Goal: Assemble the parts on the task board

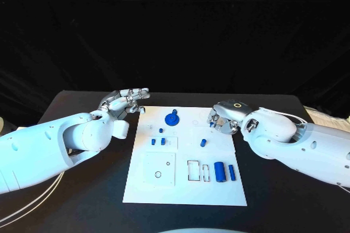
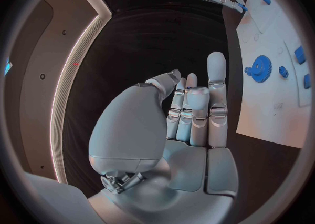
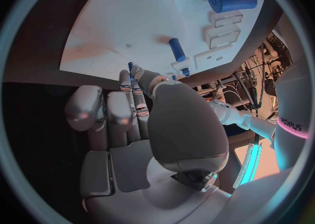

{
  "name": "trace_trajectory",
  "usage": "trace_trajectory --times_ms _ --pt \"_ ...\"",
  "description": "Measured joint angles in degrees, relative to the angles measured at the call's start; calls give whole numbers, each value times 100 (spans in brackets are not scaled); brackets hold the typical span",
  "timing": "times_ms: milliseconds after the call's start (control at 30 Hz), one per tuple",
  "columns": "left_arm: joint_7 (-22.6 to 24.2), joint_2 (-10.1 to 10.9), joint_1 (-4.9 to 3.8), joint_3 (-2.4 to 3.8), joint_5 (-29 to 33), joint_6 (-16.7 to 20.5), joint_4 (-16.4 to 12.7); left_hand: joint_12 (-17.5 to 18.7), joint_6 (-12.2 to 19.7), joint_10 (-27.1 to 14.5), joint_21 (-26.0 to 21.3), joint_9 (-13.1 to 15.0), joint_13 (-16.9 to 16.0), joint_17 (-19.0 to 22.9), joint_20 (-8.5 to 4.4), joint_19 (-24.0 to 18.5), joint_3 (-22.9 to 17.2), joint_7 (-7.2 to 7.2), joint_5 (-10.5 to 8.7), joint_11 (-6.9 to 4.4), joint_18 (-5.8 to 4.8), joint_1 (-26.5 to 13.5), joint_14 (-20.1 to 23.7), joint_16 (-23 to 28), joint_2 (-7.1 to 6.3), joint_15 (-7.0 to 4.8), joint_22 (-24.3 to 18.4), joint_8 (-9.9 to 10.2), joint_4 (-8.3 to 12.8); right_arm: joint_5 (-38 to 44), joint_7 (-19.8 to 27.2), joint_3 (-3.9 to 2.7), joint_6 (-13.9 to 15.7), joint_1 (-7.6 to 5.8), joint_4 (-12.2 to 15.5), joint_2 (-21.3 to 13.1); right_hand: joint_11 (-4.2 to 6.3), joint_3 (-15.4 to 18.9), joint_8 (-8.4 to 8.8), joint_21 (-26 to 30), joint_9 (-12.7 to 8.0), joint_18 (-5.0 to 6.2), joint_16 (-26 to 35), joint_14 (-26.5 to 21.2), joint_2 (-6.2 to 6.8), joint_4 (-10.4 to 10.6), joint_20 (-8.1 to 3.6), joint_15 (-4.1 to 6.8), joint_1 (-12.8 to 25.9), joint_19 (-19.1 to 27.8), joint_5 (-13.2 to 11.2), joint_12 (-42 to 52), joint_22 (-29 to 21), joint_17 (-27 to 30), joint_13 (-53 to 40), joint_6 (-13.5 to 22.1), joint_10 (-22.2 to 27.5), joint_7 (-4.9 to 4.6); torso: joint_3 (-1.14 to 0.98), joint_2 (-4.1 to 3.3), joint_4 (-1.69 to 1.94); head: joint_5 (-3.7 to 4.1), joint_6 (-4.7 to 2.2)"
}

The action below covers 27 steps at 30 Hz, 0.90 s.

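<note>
The right hand (image 1: 224, 119), fingers curled and seemingly pinching a small blue part (image 3: 130, 68), hovered at the task board (image 1: 219, 192)'s upper-right edge, nearer than the empty, loosely spread left hand (image 1: 125, 102) at upper left.

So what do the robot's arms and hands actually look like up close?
Both arms are smooth, rounded white shells. Each ends in a silver, jointed robot hand: left, right. A yellow ring marks the back of the right hand, and thin white cables trail beside both arms.
</note>
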State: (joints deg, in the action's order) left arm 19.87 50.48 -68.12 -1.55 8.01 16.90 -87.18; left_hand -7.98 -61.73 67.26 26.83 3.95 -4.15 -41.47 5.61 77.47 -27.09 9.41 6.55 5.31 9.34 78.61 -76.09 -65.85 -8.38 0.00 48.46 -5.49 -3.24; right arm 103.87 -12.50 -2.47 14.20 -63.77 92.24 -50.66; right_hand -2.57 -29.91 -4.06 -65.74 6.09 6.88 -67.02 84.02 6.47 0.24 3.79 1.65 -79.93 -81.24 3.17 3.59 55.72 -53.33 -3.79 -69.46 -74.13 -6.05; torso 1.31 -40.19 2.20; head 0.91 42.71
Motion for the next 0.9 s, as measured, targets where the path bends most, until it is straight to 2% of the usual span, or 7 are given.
trace_trajectory --times_ms 267,500,700,900 --pt "-2 5 0 0 2 0 -9 0 0 0 0 0 0 0 0 0 0 0 0 0 0 0 0 0 0 0 0 0 0 -55 10 -16 102 7 484 -18 0 -29 17 -38 7 0 -22 0 1 1 0 0 0 0 -9 0 43 -27 4 -12 0 -13 -1 -1 -1 -43 16" --pt "-3 -14 0 0 3 -1 -13 0 0 0 0 0 0 6 0 0 16 0 0 0 -1 0 21 0 0 21 1 0 16 -107 60 9 158 152 906 291 0 -55 31 -62 15 1 -47 0 2 -24 0 0 1 0 -22 -10 64 -48 7 -22 -1 -22 -1 0 4 -177 62" --pt "-6 -33 2 0 4 -4 -50 0 0 0 0 0 0 11 0 0 16 0 0 0 -1 0 21 0 0 21 1 0 16 -128 146 62 162 375 969 603 0 -55 16 -83 19 3 -67 0 2 -24 0 0 1 0 -5 -12 76 -56 15 -21 -1 -23 4 -1 14 -335 133" --pt "-8 -37 2 0 5 -6 -90 0 0 0 0 0 0 11 0 0 16 0 0 0 0 0 21 0 0 21 1 0 16 -147 240 101 139 596 832 851 -2 -71 17 -83 19 6 -66 0 3 -40 0 0 1 0 7 -19 92 -55 10 -20 -2 -23 8 -5 10 -464 205"
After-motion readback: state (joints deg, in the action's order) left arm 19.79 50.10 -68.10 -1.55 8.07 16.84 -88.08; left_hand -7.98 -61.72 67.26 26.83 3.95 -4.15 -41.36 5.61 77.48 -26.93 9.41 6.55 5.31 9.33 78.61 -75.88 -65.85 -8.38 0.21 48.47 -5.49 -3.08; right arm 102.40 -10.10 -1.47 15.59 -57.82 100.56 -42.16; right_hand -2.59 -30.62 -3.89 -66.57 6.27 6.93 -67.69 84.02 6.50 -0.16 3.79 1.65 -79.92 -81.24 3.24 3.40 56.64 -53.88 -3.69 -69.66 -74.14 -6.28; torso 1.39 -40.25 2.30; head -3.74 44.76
